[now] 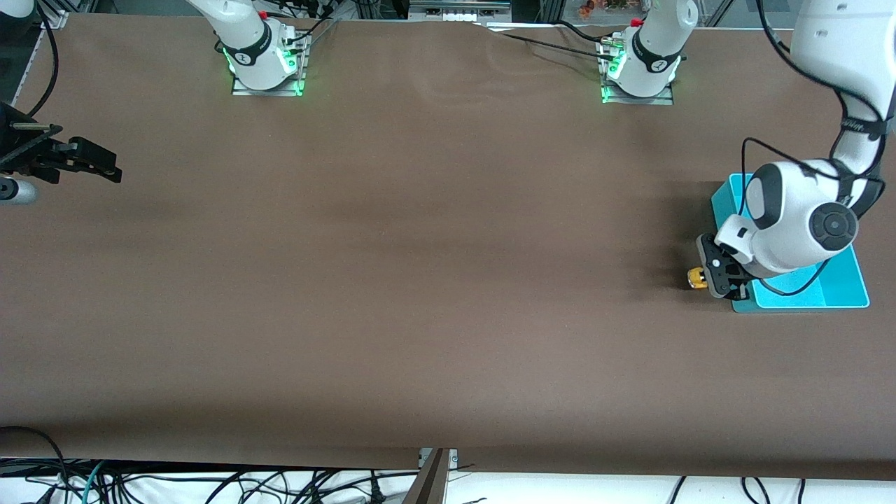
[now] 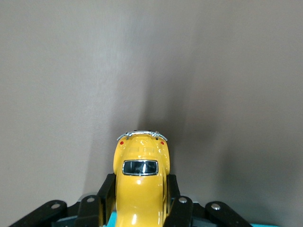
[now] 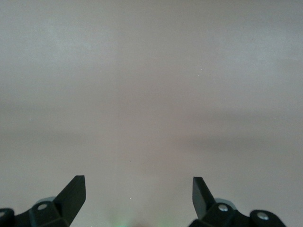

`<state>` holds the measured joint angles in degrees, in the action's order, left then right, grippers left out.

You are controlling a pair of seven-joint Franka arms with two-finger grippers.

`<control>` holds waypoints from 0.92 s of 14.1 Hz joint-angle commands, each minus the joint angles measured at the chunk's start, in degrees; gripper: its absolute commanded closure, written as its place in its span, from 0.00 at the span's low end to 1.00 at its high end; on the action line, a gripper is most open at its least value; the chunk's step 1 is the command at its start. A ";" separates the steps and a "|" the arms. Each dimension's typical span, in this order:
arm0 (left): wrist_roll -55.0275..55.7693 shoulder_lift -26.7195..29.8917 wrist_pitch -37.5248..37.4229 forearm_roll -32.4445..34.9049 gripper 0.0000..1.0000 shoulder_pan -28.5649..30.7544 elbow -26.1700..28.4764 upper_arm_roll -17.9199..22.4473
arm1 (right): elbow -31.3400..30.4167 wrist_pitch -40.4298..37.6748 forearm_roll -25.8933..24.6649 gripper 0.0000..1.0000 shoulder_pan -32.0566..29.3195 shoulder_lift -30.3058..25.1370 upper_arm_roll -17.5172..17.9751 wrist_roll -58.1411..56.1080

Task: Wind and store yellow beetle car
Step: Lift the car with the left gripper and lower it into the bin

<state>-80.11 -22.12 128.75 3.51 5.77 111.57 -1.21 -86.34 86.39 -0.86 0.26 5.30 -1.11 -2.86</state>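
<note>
Left end effector [image 1: 708, 278] is clamped on the yellow beetle car [image 1: 696, 278] beside the turquoise bin [image 1: 843, 287] at the left arm's end of the bench [image 1: 420, 280], the right end effector [image 1: 105, 168] waits spread wide, and that shallow pinch could let the car slip!

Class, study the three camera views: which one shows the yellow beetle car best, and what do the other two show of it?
The left wrist view: the yellow beetle car fills the foreground, window and bumper clear, clamped between the left gripper jaws. The front view shows only a small yellow patch beside the turquoise bin. The right wrist view shows none of it, only the waiting right gripper, open.
</note>
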 commanded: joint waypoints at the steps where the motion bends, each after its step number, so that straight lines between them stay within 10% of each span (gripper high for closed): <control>1: 6.61 8.04 -9.71 0.01 1.00 -2.60 0.58 -0.02 | 1.09 -1.05 0.77 0.00 0.01 0.32 -0.21 0.57; 5: 2.02 12.88 -17.48 1.49 1.00 -1.03 1.01 0.60 | 1.09 -1.05 0.77 0.00 -0.08 0.32 -0.21 0.48; 13: -18.41 8.24 -8.36 8.62 1.00 5.21 5.48 8.15 | 1.09 -0.88 0.77 0.00 0.01 0.32 -0.21 0.48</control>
<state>-95.44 -12.35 116.75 10.66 9.28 114.31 6.43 -86.33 86.39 -0.86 0.25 5.37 -1.11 -2.85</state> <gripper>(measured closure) 0.533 0.000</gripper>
